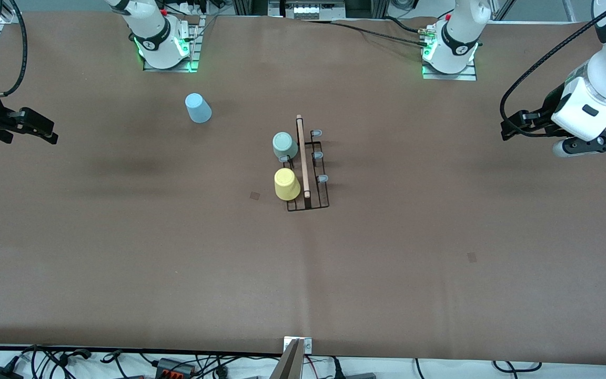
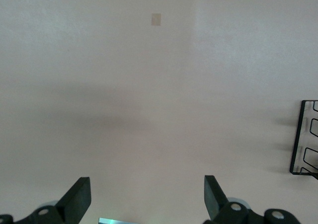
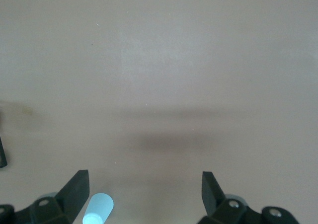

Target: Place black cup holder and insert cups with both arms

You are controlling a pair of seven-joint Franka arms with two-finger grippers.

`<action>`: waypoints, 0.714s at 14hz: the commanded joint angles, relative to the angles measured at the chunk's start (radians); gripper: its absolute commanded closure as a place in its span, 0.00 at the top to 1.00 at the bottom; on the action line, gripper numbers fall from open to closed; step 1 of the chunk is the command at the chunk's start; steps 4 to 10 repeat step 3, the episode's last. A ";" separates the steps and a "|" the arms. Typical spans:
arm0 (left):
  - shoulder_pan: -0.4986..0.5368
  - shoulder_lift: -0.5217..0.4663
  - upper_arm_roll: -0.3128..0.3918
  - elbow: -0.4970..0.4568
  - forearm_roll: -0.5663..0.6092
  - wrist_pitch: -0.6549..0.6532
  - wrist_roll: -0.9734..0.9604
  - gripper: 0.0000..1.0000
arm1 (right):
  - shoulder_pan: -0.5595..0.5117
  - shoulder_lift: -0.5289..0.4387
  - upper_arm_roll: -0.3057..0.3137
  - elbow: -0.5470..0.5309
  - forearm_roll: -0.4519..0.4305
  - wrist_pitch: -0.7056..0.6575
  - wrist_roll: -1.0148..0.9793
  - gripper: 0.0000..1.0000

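Observation:
The black cup holder [image 1: 308,202] stands at the middle of the table, its light wooden rod [image 1: 303,158] on top. A mint green cup [image 1: 285,146] and a yellow cup [image 1: 286,184] sit on its prongs on the side toward the right arm's end; the yellow one is nearer the front camera. The light blue cup [image 1: 198,108] stands alone on the table, closer to the right arm's base. My left gripper [image 1: 509,129] hangs open and empty over its end of the table, with the holder's edge [image 2: 304,139] in its wrist view. My right gripper [image 1: 45,131] is open and empty over its own end, with the blue cup [image 3: 98,209] in its wrist view.
The two arm bases [image 1: 166,47] [image 1: 450,52] stand along the table's edge farthest from the front camera. Small tape squares [image 1: 254,195] [image 1: 472,257] mark the brown cloth. Cables [image 1: 177,363] run along the table's edge nearest the front camera.

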 commanded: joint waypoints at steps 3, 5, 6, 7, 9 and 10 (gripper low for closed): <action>0.001 -0.003 0.005 0.007 -0.013 -0.016 0.010 1.00 | 0.009 -0.023 -0.007 -0.022 -0.005 -0.002 -0.011 1.00; 0.001 -0.003 0.005 0.007 -0.013 -0.016 0.010 1.00 | 0.009 -0.023 -0.007 -0.022 -0.005 -0.002 -0.011 1.00; 0.001 -0.003 0.005 0.007 -0.013 -0.016 0.010 1.00 | 0.009 -0.023 -0.007 -0.022 -0.005 -0.002 -0.011 1.00; 0.001 -0.003 0.005 0.007 -0.013 -0.016 0.010 1.00 | 0.009 -0.023 -0.007 -0.022 -0.005 -0.002 -0.011 1.00; 0.001 -0.003 0.005 0.007 -0.013 -0.016 0.010 1.00 | 0.009 -0.023 -0.007 -0.022 -0.005 -0.002 -0.011 1.00; 0.001 -0.003 0.005 0.007 -0.013 -0.016 0.010 1.00 | 0.009 -0.023 -0.007 -0.022 -0.005 -0.002 -0.011 1.00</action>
